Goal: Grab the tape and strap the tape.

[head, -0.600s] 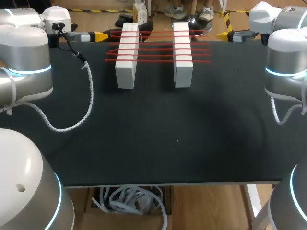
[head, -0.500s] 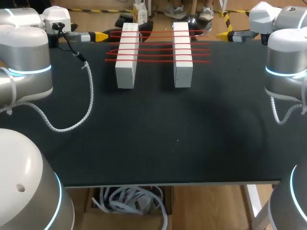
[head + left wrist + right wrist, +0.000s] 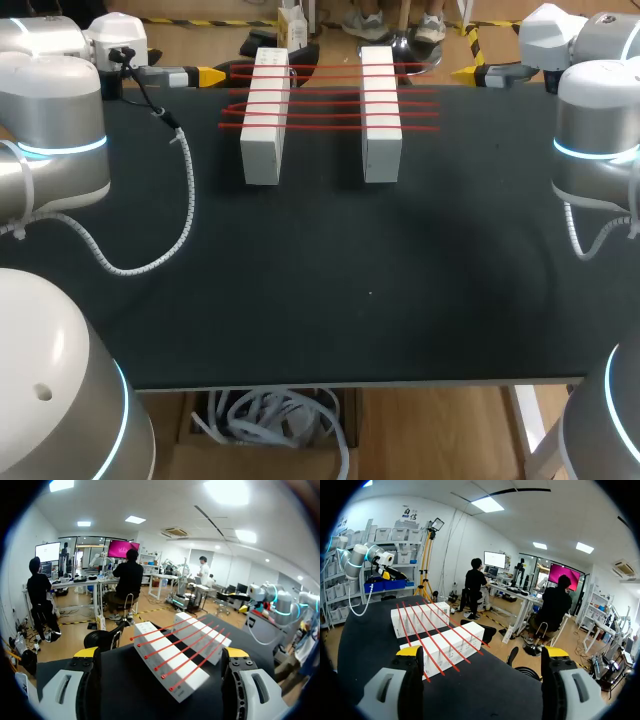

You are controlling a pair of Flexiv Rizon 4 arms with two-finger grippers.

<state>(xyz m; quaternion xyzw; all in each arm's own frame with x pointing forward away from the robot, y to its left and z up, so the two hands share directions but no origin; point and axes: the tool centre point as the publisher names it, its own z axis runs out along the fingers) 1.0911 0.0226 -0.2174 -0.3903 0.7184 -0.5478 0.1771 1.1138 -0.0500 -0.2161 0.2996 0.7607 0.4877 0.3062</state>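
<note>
Black table (image 3: 350, 300) | red tape (image 3: 325, 103) across 2 blocks (image 3: 263, 140), ends unclear | left tool (image 3: 210, 75), right tool (image 3: 464, 73): agape, empty

Likely robotics lab: robot arms (image 3: 60, 130), worktable (image 3: 350, 300).

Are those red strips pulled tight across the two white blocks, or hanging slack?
Neither: the red strips run straight across both white blocks without sagging.

Head view high, looking down on table (image 3: 370, 320), wrist views low, facing inward, sharing red tape (image 3: 328, 102)
</note>
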